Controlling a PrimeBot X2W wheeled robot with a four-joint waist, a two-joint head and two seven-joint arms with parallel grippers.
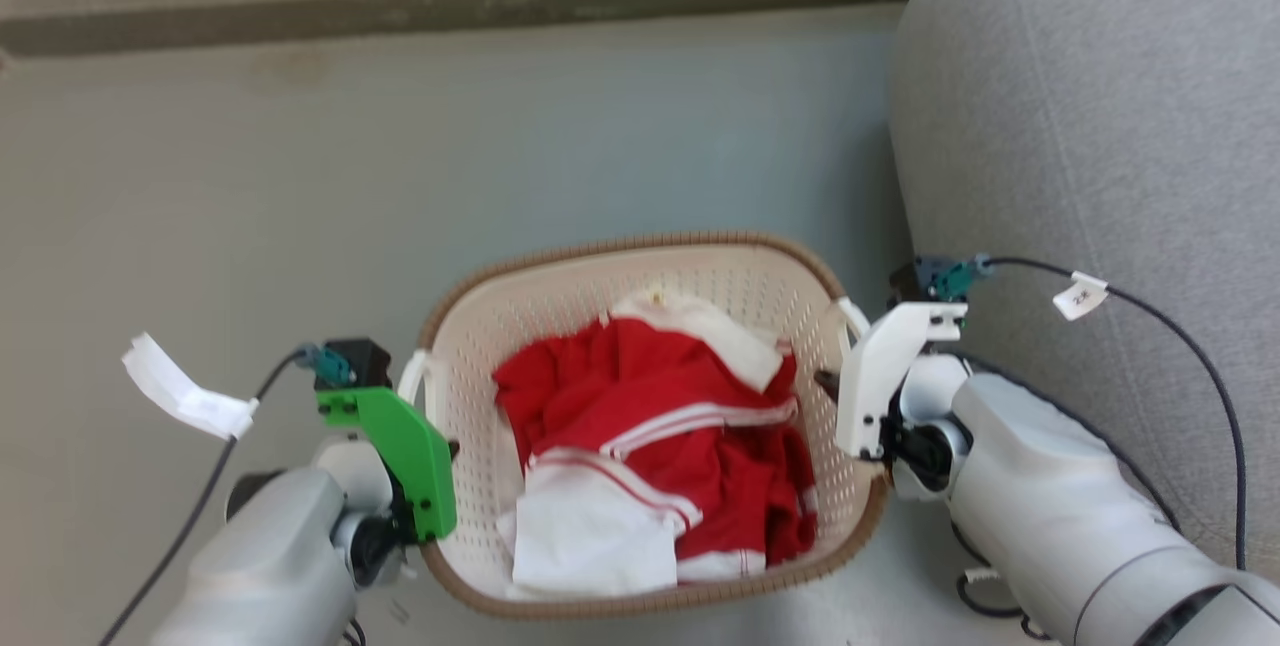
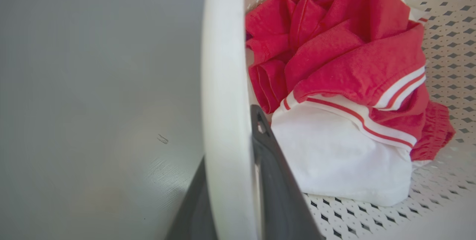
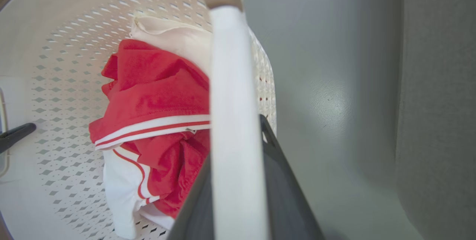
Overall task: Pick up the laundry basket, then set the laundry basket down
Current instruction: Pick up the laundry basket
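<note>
Left end effector [image 2: 230, 136] and right end effector [image 3: 236, 136] grip handles [image 2: 223, 84] of the laundry basket [image 1: 640, 244].

The laundry basket [image 1: 560, 311] is cream-white perforated plastic, rounded-rectangular, with a brown woven-look rim and a white handle on each side. It is upright, mouth up, over the grey floor [image 1: 300, 206], with red and white clothes [image 1: 680, 396] heaped inside.

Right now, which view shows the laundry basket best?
Head view: the whole laundry basket shows from above. The left wrist view gives its left handle and perforated wall; the right wrist view, its right handle.
</note>
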